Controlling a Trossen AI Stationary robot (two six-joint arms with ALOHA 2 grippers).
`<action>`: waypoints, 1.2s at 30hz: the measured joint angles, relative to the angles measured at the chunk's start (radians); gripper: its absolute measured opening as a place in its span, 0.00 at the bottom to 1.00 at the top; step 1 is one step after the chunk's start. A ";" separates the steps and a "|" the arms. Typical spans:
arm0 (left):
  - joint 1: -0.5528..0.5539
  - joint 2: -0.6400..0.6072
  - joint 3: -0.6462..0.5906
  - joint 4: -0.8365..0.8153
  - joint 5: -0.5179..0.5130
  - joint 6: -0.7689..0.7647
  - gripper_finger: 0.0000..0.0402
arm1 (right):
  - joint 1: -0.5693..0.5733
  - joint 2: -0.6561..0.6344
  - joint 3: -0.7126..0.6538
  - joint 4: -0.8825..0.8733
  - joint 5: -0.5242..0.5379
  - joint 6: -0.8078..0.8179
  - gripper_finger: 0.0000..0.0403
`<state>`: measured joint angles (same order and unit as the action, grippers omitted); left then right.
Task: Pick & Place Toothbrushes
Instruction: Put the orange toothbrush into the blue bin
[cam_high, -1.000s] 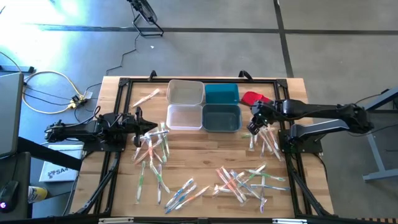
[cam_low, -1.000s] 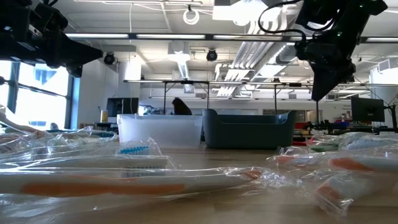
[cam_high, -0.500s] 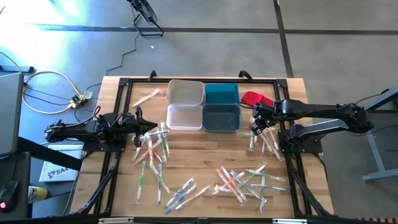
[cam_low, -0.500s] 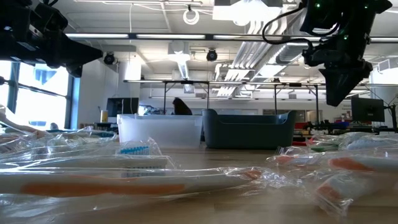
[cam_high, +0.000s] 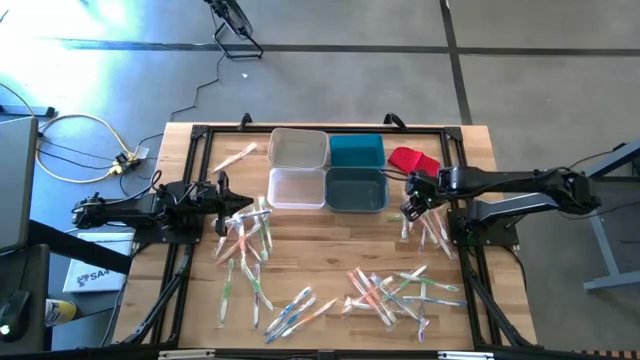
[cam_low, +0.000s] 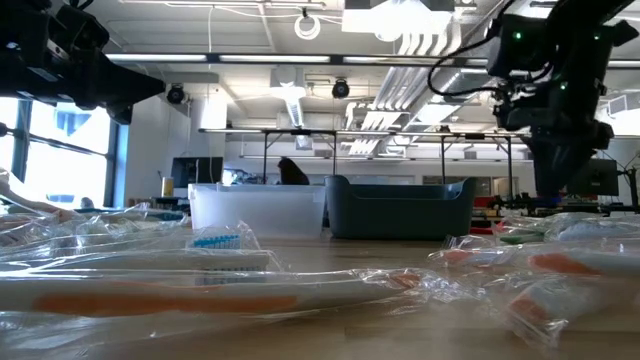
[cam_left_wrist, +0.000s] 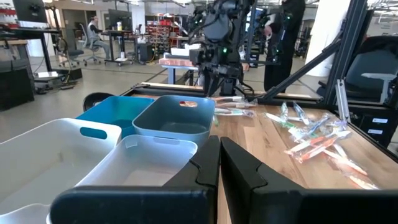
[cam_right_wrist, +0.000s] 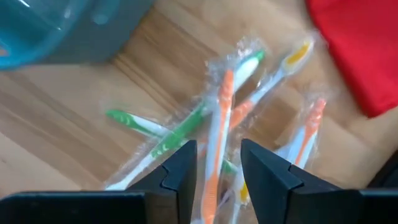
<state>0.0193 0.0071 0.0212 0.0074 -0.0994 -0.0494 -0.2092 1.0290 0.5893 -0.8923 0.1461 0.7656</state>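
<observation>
The right gripper is being held just above a small cluster of thin plastic toothbrushes sealed in clear wrappers, on the wooden table beside the dark grey-blue plastic bin. Its two dark fingers are standing apart, with an orange-and-white toothbrush showing in the gap between them; nothing is being gripped. Green-handled and yellow-tipped brushes are lying crossed around that orange one, and the red cloth-like piece is lying just beyond the cluster, near the table's back right corner.

The left gripper is being kept over the left side of the table, next to the lower white plastic bin, with its fingers pressed together and holding nothing.

Four bins are sitting in a block at the back middle of the table: a clear-white bin and a teal bin behind, the white and grey-blue ones in front (whether any brush is lying inside them cannot be told). More wrapped toothbrushes are scattered in three loose groups: one by the left gripper, one along the front edge, and a single one at the back left.

Off the table at the left, a white box bearing partly readable lettering, "SA4", is lying on the floor; the rest of the label cannot be read
</observation>
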 joint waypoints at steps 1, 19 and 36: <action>0.000 0.000 0.000 0.000 0.000 0.000 0.03 | 0.000 0.000 -0.009 0.004 -0.004 0.011 0.29; 0.000 0.000 0.000 -0.001 0.000 0.000 0.03 | 0.000 0.000 -0.120 0.144 -0.015 0.020 0.29; 0.000 0.000 0.000 -0.002 0.001 0.000 0.03 | 0.000 0.000 -0.150 0.195 -0.015 0.019 0.22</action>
<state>0.0194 0.0069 0.0212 0.0059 -0.0986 -0.0494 -0.2096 1.0287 0.4397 -0.6975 0.1307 0.7847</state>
